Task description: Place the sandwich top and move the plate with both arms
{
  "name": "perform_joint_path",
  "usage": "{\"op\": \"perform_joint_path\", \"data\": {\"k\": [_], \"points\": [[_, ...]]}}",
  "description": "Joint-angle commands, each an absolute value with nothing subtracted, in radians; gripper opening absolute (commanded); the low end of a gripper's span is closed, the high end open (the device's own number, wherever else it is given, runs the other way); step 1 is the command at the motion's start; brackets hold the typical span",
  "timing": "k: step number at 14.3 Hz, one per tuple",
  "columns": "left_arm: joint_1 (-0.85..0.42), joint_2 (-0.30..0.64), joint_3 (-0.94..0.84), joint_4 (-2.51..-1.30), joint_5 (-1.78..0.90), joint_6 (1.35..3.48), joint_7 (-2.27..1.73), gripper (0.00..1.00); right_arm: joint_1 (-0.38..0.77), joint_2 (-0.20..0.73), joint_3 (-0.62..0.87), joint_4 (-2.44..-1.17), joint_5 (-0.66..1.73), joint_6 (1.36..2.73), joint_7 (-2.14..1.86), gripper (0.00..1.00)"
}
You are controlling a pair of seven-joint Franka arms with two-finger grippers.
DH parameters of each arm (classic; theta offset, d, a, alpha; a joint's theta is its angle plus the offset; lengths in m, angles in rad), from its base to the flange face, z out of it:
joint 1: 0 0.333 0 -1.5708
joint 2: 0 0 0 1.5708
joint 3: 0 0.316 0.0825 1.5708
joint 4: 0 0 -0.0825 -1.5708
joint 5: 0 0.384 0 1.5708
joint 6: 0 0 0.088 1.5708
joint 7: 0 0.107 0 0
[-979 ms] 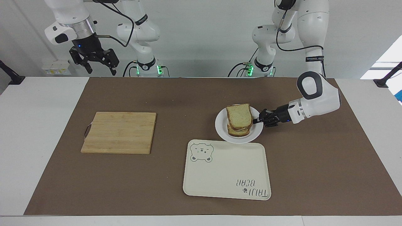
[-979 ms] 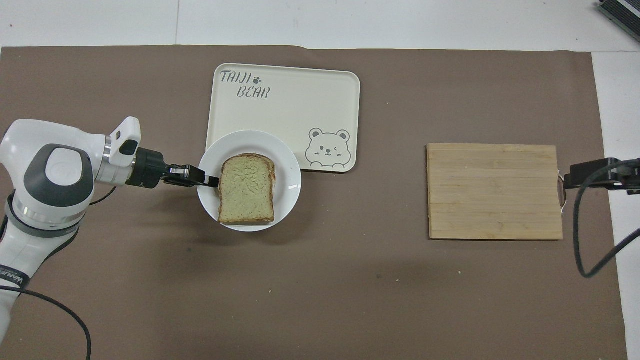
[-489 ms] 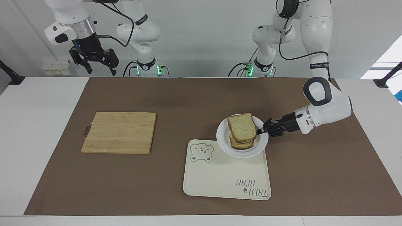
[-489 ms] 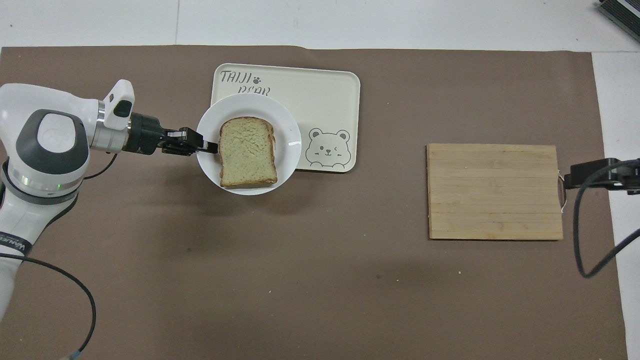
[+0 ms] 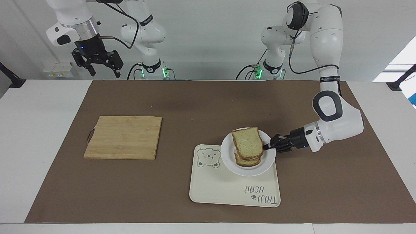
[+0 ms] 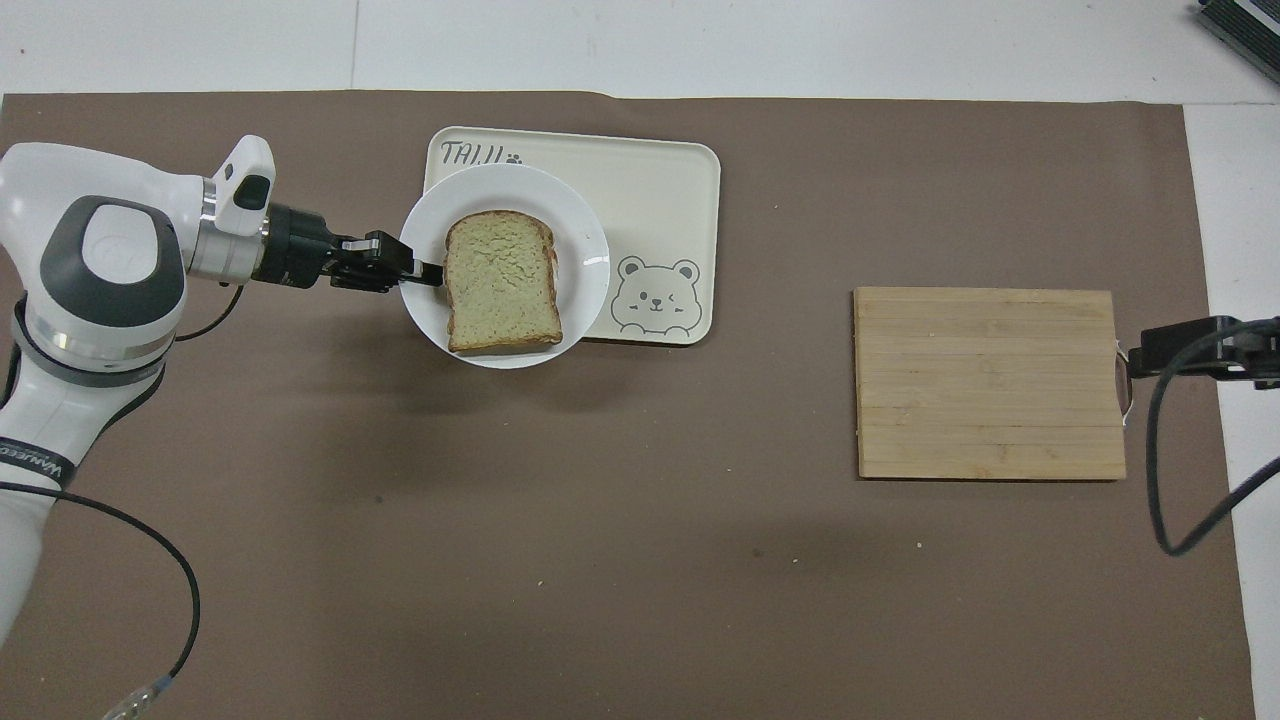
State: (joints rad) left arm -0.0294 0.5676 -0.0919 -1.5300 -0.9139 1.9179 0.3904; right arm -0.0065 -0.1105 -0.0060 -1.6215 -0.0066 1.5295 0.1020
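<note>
Pinching the plate (image 5: pixel 264 161) rim beside the sandwich top (image 5: pixel 247 142): left claw (image 5: pixel 268 145)

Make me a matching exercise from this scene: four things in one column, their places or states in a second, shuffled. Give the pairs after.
Things
1. sandwich top
2. plate
3. cutting board
4. right tool

Places or states
A. bare, toward the right arm's end of the mat
B. gripped at its rim by the left tool, over the tray
C. open, raised, waiting
D. lying on the stacked bread

Pairs: 1-D, 2-B, 3-A, 4-C
</note>
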Motion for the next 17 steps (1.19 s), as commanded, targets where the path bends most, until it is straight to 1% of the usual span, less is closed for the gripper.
{"op": "perform_joint_path", "data": {"k": [1, 2, 4, 6, 8, 9, 10, 12, 14, 15, 17], "points": [[-0.067, 0.693, -0.110, -1.389, -0.908, 1.940, 0.374, 0.00, -0.015, -0.126, 0.002, -1.635, -0.011, 1.534, 0.109, 1.00], [-0.092, 0.730, -0.112, -1.362, -0.908, 1.989, 0.371, 0.00, -0.015, -0.126, 0.002, -1.635, -0.011, 1.534, 0.109, 1.00], [-0.107, 0.759, -0.115, -1.339, -0.904, 2.006, 0.370, 0.00, -0.015, -0.126, 0.002, -1.635, -0.011, 1.534, 0.109, 1.00], [-0.138, 0.785, -0.115, -1.333, -0.874, 2.037, 0.373, 0.00, -0.015, -0.126, 0.002, -1.635, -0.011, 1.534, 0.109, 1.00], [-0.135, 0.788, -0.113, -1.335, -0.807, 2.031, 0.377, 0.00, -0.015, -0.126, 0.002, -1.635, -0.011, 1.534, 0.109, 1.00], [-0.133, 0.785, -0.110, -1.338, -0.766, 2.028, 0.403, 0.54, -0.015, -0.127, 0.002, -1.635, -0.011, 1.534, 0.109, 1.00], [-0.133, 0.781, -0.110, -1.341, -0.750, 2.037, 0.438, 1.00, -0.015, -0.127, 0.002, -1.635, -0.011, 1.534, 0.109, 1.00], [-0.115, 0.766, -0.101, -1.341, -0.747, 2.031, 0.439, 1.00, -0.015, -0.126, 0.002, -1.635, -0.011, 1.534, 0.109, 1.00], [-0.103, 0.711, -0.092, -1.351, -0.749, 2.039, 0.436, 1.00, -0.015, -0.126, 0.002, -1.635, -0.011, 1.534, 0.109, 1.00], [-0.112, 0.681, -0.057, -1.358, -0.743, 2.037, 0.427, 1.00, -0.015, -0.126, 0.002, -1.635, -0.011, 1.534, 0.109, 1.00], [-0.124, 0.631, -0.015, -1.361, -0.662, 2.028, 0.362, 1.00, -0.015, -0.127, 0.002, -1.635, -0.011, 1.534, 0.109, 1.00]]}}
